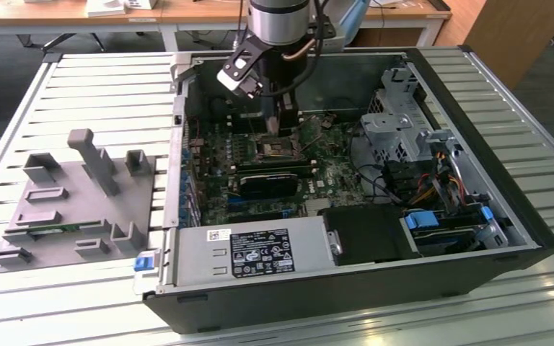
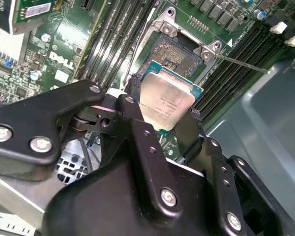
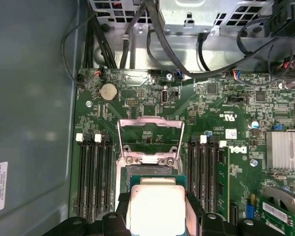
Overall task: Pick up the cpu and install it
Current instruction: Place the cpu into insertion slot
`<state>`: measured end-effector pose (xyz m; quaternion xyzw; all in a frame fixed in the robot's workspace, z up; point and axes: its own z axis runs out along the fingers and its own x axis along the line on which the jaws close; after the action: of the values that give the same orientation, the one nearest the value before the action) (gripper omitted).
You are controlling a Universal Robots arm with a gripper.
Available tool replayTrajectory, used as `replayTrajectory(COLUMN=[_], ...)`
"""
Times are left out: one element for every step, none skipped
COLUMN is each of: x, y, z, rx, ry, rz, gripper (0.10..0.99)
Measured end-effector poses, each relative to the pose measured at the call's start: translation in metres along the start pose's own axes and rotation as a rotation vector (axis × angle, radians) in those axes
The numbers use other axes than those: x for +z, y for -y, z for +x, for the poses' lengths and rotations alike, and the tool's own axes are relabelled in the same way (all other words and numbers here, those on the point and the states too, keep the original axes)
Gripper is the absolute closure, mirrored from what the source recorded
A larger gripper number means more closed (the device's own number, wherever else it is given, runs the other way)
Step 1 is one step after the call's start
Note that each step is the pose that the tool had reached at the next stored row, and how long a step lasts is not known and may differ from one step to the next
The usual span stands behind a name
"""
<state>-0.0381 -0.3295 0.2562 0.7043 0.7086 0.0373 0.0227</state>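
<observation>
Gripper (image 2: 163, 117): I see its fingers (image 2: 134, 117) closed on two opposite edges of the cpu (image 2: 166, 98).
Cpu: held close over the open socket (image 2: 179, 51) of the motherboard (image 3: 221, 98); whether they touch, I cannot tell.

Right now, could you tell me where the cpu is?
In the second wrist view the cpu is clamped in the gripper, just over the open socket.

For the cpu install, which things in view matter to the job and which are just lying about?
Job in hand:
cpu, clamped in the gripper
socket, open
load plate, raised

Lying about:
memory stick
coin battery
grey fixture tray
power supply
</observation>
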Motion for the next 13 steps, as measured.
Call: replayTrajectory(x=[0.0015, 0.003, 0.0046, 0.0062, 0.008, 0.0099, 0.0117, 0.0135, 0.0152, 0.017, 0.0188, 0.0208, 0.0226], y=[0.0001, 0.0003, 0.0004, 0.0006, 0.0008, 0.001, 0.0012, 0.0015, 0.0018, 0.002, 0.0022, 0.0024, 0.0026], z=[0.0003, 0.0006, 0.001, 0.0014, 0.0017, 0.002, 0.0021, 0.0023, 0.0024, 0.0026, 0.0028, 0.003, 0.003], rx=[0.0, 0.0, 0.0, 0.0, 0.0, 0.0, 0.0, 0.0, 0.0, 0.0, 0.0, 0.0, 0.0], ry=[0.0, 0.0, 0.0, 0.0, 0.0001, 0.0002, 0.0002, 0.0003, 0.0005, 0.0006, 0.0006, 0.0006, 0.0005], rz=[0.0, 0.0, 0.0, 0.0, 0.0, 0.0, 0.0, 0.0, 0.0, 0.0, 0.0, 0.0, 0.0], gripper=[0.561, 0.561, 0.561, 0.561, 0.561, 0.561, 0.561, 0.561, 0.561, 0.561, 0.561, 0.561, 0.561])
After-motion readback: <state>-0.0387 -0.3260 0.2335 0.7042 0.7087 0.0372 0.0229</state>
